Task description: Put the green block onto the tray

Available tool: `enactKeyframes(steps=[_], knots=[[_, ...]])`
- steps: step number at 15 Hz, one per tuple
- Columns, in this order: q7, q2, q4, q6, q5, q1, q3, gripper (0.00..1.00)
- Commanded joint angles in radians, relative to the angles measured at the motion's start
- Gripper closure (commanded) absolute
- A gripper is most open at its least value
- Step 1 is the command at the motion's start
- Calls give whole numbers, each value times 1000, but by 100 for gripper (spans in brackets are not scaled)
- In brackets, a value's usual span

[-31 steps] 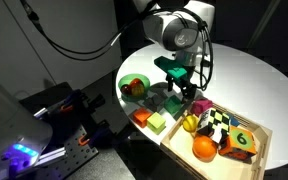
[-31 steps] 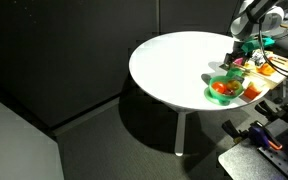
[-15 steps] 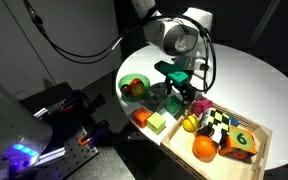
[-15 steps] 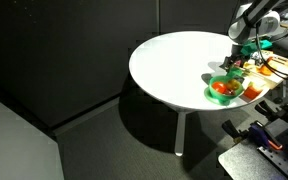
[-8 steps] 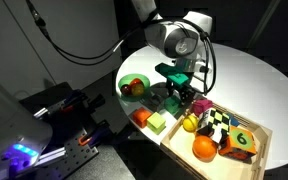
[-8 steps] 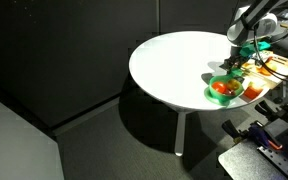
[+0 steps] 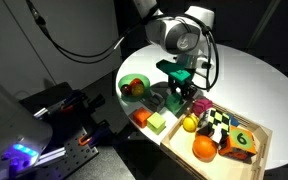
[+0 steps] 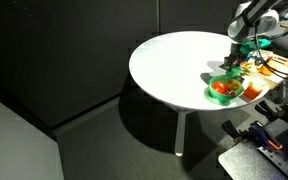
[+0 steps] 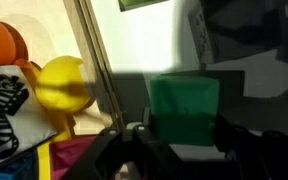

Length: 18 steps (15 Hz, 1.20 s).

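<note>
Two fingers of my gripper (image 7: 177, 101) now press the sides of the green block (image 9: 184, 110). A second ago they stood wide apart, and they have drawn in while the arm barely shifted. One green block is in my grasp, down on the white table (image 7: 244, 80), just outside the rim of the tray (image 9: 96, 80). I count one tray, one round green bowl (image 7: 124, 82) and one lime cube (image 7: 156, 123). One orange (image 7: 202, 148) lies in the tray with one block marked "6" (image 7: 243, 140), the only writing I can read.
</note>
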Motion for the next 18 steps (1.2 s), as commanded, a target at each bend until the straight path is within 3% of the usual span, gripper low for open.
enactKeyframes(steps=[1,8,18], knots=[[-11,-91,-42,-34,-25,-17,8,69],[-20,-211,-111,-72,-39,-26,-3,69],[-123,-378,-230,-59,-38,-109,-33,69]])
